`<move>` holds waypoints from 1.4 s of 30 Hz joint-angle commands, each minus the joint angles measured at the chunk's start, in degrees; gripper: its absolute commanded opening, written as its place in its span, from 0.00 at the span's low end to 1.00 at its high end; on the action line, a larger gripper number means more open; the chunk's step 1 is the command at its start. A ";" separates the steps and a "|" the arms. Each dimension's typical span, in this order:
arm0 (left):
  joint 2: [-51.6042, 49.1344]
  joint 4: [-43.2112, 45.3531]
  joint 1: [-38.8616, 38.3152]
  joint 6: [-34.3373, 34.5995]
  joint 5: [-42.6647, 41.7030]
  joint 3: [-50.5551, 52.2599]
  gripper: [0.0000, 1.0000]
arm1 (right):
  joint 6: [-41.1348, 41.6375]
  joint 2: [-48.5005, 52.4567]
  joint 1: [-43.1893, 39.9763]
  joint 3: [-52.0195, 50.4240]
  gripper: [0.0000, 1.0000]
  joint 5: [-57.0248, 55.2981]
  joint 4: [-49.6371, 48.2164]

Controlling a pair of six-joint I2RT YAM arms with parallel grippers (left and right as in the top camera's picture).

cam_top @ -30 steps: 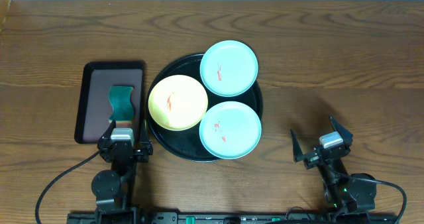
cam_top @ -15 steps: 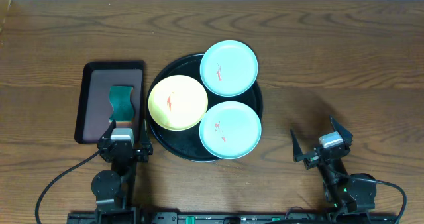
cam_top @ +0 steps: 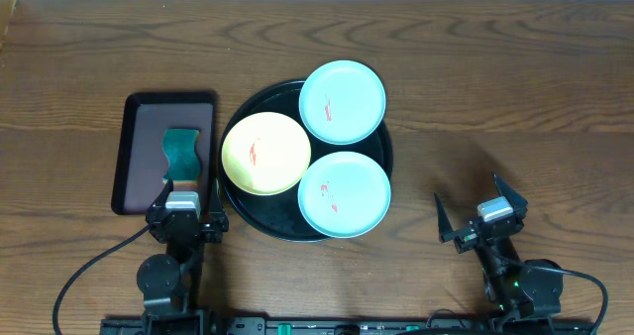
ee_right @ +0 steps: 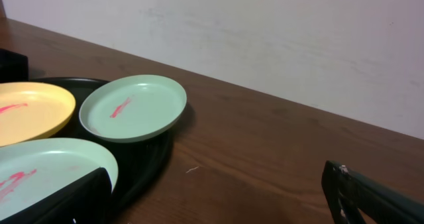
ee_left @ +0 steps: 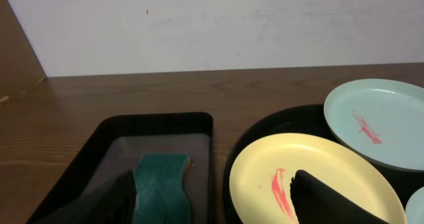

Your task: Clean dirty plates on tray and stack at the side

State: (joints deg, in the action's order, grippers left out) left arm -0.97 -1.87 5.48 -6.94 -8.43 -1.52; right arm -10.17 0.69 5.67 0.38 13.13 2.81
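The round black tray (cam_top: 260, 92) holds three dirty plates with red smears: a yellow plate (cam_top: 265, 154) at the left, an aqua plate (cam_top: 343, 102) at the far right and another aqua plate (cam_top: 344, 194) at the near right. My left gripper (cam_top: 189, 191) is open and empty, low near the front edge, between the maroon tray and the black tray. In the left wrist view (ee_left: 212, 197) its jaws frame the sponge (ee_left: 161, 184) and the yellow plate (ee_left: 298, 154). My right gripper (cam_top: 474, 201) is open and empty, right of the black tray (ee_right: 149, 158), apart from the plates.
A dark maroon rectangular tray (cam_top: 139, 137) stands left of the black tray and holds a green sponge (cam_top: 182, 150). Bare wooden table (cam_top: 495, 97) lies to the right and behind. A white wall (ee_right: 265, 25) stands at the table's far edge.
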 commanded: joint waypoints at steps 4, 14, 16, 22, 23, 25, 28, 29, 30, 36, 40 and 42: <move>-0.07 -1.46 -0.02 -0.50 0.09 1.29 0.75 | -0.61 -0.39 -0.59 -0.07 0.99 0.26 0.24; -0.09 -1.46 -0.02 -0.50 0.09 1.29 0.75 | -0.61 -0.39 -0.59 -0.07 0.99 0.26 0.24; -0.09 -1.46 -0.02 -0.50 0.09 1.29 0.75 | -0.61 -0.39 -0.59 -0.07 0.99 0.26 0.24; -0.09 -1.46 -0.02 -0.50 0.09 1.29 0.75 | -0.61 -0.39 -0.59 -0.07 0.99 0.26 0.24; -0.09 -1.46 -0.02 -0.50 0.09 1.29 0.75 | -0.61 -0.39 -0.59 -0.07 0.99 0.26 0.24; -0.09 -1.46 -0.02 -0.50 0.09 1.29 0.75 | -0.61 -0.39 -0.59 -0.07 0.99 0.24 0.24; -0.09 -1.46 -0.02 -0.50 0.09 1.29 0.75 | -0.63 -0.39 -0.59 -0.07 0.99 -0.68 0.24; -0.09 -1.46 -0.02 -0.50 0.09 1.29 0.75 | -0.63 -0.39 -0.59 -0.07 0.99 -0.70 0.26; -0.07 -1.46 -0.02 -0.50 0.09 1.29 0.75 | -0.61 -0.39 -0.59 -0.07 0.99 -0.66 0.26; -0.09 -1.46 -0.02 -0.50 0.09 1.29 0.75 | -0.63 -0.39 -0.59 -0.07 0.99 -1.27 0.17; -0.09 -1.46 -0.02 -0.50 0.09 1.29 0.75 | -0.59 -0.39 -0.59 -0.07 0.99 -0.33 0.31; -0.09 -1.46 -0.02 -0.50 0.09 1.29 0.75 | -0.61 -0.39 -0.59 -0.07 0.99 -0.42 0.33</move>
State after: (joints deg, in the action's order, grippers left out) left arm -0.97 -1.85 5.48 -6.94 -8.43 -1.52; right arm -10.17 0.69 5.67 0.40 12.86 2.83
